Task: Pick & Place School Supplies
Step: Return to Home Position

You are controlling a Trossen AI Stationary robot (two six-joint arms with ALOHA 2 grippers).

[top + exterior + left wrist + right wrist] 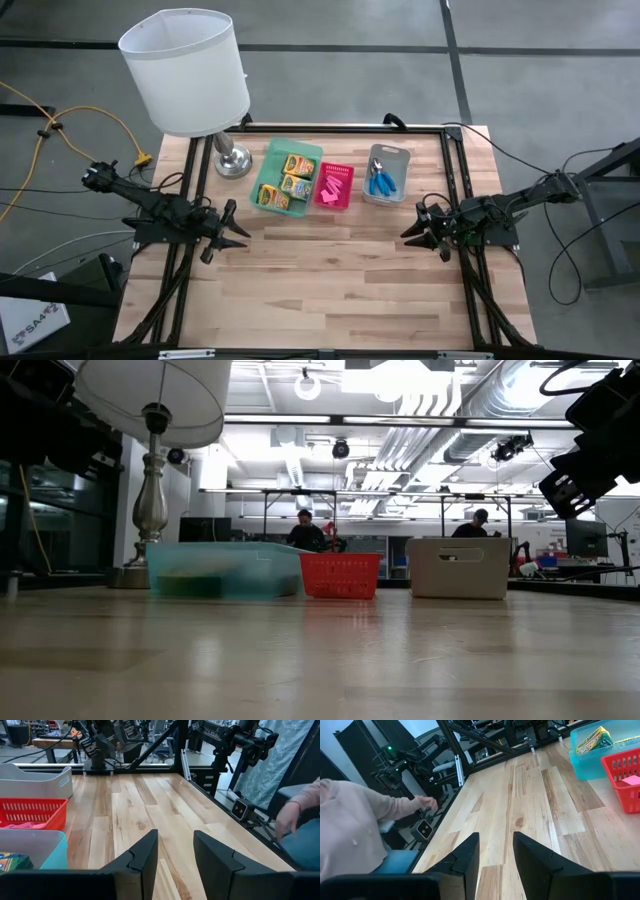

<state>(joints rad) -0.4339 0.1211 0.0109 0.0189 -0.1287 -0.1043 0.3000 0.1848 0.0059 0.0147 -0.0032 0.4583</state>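
Note:
Three yellow-and-green crayon boxes (286, 181) lie in the green tray (263, 172) at the table's far side. Pink eraser blocks (335, 184) sit in the pink tray (347, 201), and two blue-handled scissor-like tools (381, 181) lie in the grey tray (397, 154). My left gripper (238, 226) hovers open at the table's left edge, near side of the green tray. My right gripper (408, 228) hovers open at the right edge, near side of the grey tray. Both wrist views show open fingers over bare wood, the left gripper (176, 851) and the right gripper (496, 851).
A white-shaded lamp (190, 72) stands on its metal base (234, 161) at the far left corner, beside the green tray. A person's hand (426, 803) and pink sleeve show past the table's near edge. The wooden top (330, 280) stretches bare toward the near edge.

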